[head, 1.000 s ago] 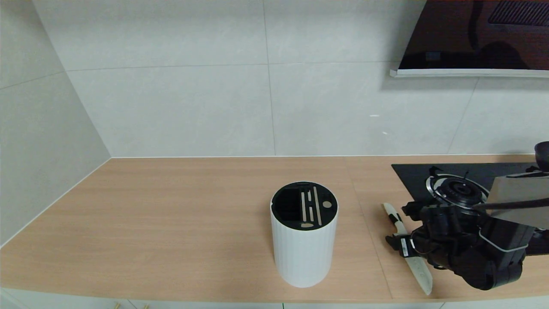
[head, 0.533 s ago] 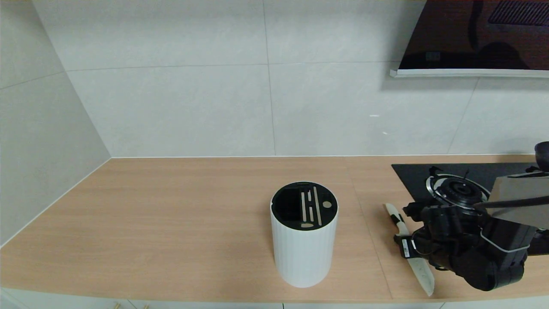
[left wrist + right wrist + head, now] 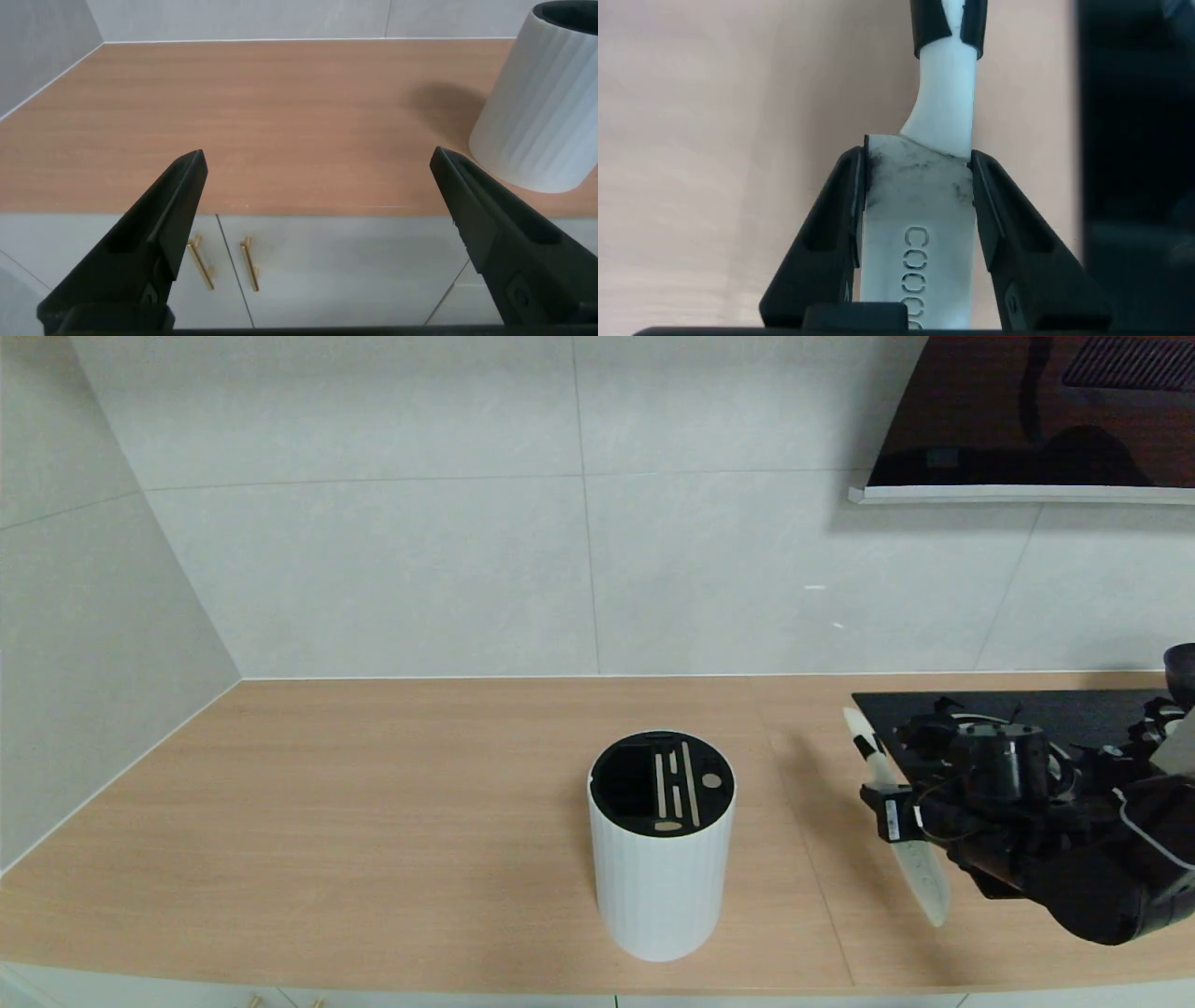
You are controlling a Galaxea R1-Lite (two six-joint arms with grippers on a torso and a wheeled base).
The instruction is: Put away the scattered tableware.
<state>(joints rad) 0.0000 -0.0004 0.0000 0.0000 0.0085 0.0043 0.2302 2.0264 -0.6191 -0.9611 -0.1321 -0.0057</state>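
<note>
Clamping the knife [image 3: 920, 882] by its blade, the right gripper [image 3: 918, 175] hovers — left gripper [image 3: 318, 168] gapes wide.

I see the white knife [image 3: 924, 889] tilted above the surface [image 3: 420, 821] — handle toward the wall [image 3: 467, 569]. The ribbed white holder [image 3: 661, 877] stands upright.

The wooden worktop [image 3: 373, 821] carries a white ribbed holder [image 3: 661, 887], upright near the front edge, its black slotted top facing up. To the holder's right and farther back, a black hob [image 3: 887, 707] sits flush in the worktop.
</note>
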